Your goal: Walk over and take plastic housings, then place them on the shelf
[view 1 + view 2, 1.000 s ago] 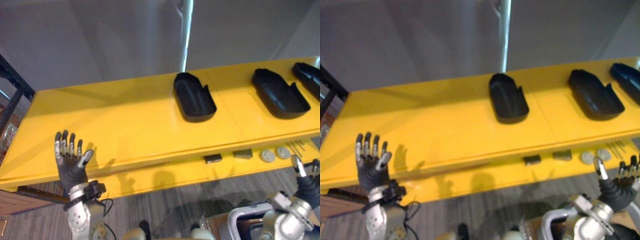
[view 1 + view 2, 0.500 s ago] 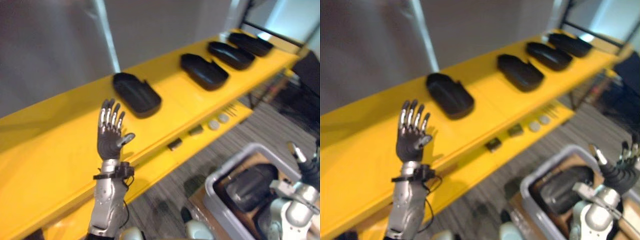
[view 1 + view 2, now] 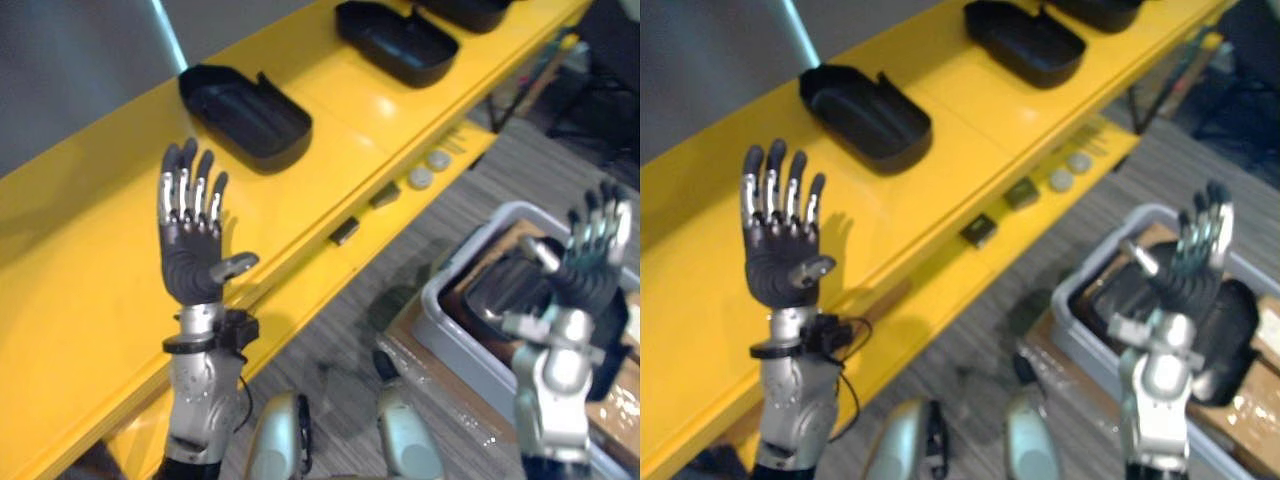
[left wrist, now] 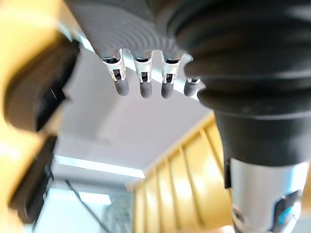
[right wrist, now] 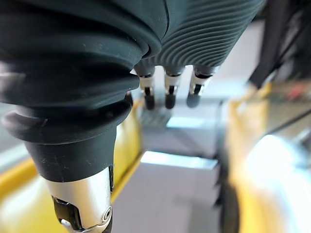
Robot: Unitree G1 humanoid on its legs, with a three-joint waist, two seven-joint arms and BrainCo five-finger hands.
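Both hands are up with fingers straight and spread, holding nothing: left hand (image 3: pixel 195 250) in front of the yellow shelf (image 3: pixel 90 260), right hand (image 3: pixel 588 262) over the grey bin (image 3: pixel 447 325). Nearest housing (image 3: pixel 245 112) and second housing (image 3: pixel 397 40) sit on the shelf. The third housing (image 3: pixel 475 12) is cut off at the frame's edge. The dark housing in the bin (image 3: pixel 495 295) is partly hidden behind the right hand.

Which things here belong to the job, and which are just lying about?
Job: black housings on the yellow shelf; grey bin holding more housings.
Lying about: round discs and small dark blocks on the lower ledge.
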